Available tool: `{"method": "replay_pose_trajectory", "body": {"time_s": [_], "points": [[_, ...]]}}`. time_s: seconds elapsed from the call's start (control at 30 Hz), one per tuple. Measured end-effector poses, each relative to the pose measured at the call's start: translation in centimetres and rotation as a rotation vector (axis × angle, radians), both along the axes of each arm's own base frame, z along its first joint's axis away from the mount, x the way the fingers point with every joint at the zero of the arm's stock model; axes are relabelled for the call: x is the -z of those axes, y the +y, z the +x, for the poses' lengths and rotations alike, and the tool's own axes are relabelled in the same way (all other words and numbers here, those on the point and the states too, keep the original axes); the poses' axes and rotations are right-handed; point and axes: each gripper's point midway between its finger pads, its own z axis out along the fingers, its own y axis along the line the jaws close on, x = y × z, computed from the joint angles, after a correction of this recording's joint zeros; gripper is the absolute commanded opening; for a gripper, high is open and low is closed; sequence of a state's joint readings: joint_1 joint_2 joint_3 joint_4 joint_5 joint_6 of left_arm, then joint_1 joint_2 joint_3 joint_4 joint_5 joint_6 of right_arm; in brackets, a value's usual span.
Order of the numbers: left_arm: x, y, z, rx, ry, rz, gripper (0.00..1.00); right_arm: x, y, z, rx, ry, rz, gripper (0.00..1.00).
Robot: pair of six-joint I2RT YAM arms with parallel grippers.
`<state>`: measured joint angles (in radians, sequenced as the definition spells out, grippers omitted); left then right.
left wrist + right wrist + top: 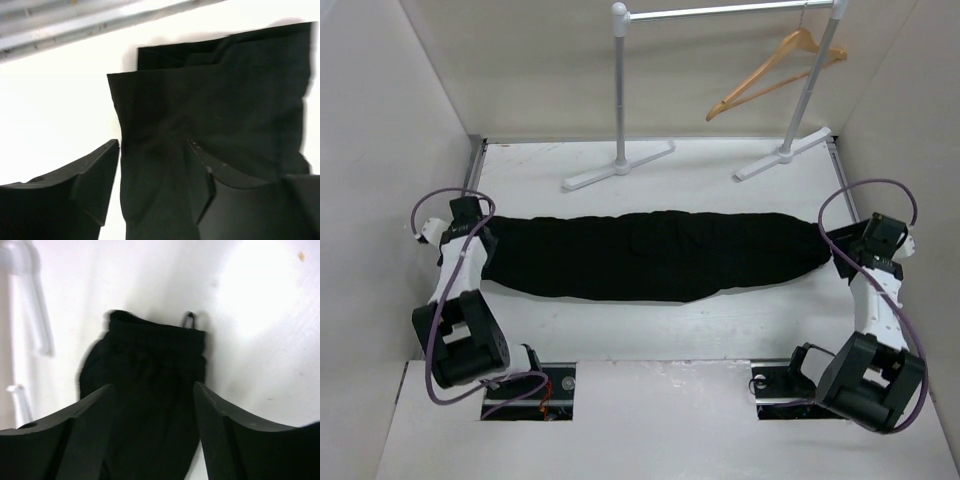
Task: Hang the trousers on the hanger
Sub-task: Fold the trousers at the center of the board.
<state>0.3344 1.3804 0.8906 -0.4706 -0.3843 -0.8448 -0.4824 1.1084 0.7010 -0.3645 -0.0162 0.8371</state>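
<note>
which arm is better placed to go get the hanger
Right. The hanger hangs on the rail at far right, beyond the right claw, which stands open over the trousers.

Plain black soft-fabric trousers [650,255]: in the overhead view both ends are hidden beneath the left gripper [485,240] and right gripper [836,246]. Both wrist views are blurred, with the cloth cut off at the bottom edge. The hook of the light wooden triangular hanger [775,70] is too small to make out.

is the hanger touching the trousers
Apart. The top view shows the hanger hanging from the rail, well clear of the trousers lying flat on the table.
</note>
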Motion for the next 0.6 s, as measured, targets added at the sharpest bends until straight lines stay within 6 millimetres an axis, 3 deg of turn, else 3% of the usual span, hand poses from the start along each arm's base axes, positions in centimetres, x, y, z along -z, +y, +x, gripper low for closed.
{"method": "replay_pose_trajectory", "body": {"time_s": [0.1,0.17,0.33,0.4,0.6], "points": [[-3.0,-0.7,0.6,0.031,-0.065,0.05,0.59,-2.7,-0.2,0.4,-0.006,-0.065,-0.054,0.75],[-4.6,-1.2,1.2,0.051,-0.108,0.071,0.6,-2.8,-0.3,0.4,-0.006,-0.065,-0.064,0.76],[-6.8,-2.9,1.9,0.095,-0.186,0.08,0.6,1.4,-0.5,-0.1,0.003,0.045,-0.009,0.76],[-7.4,-5.0,2.7,0.155,-0.222,0.065,0.6,3.3,-1.0,-0.5,0.022,0.1,0.027,0.76],[-7.5,-14.9,4.0,0.436,-0.297,-0.017,0.59,7.6,-1.0,-0.5,0.025,0.211,0.098,0.73]]}}
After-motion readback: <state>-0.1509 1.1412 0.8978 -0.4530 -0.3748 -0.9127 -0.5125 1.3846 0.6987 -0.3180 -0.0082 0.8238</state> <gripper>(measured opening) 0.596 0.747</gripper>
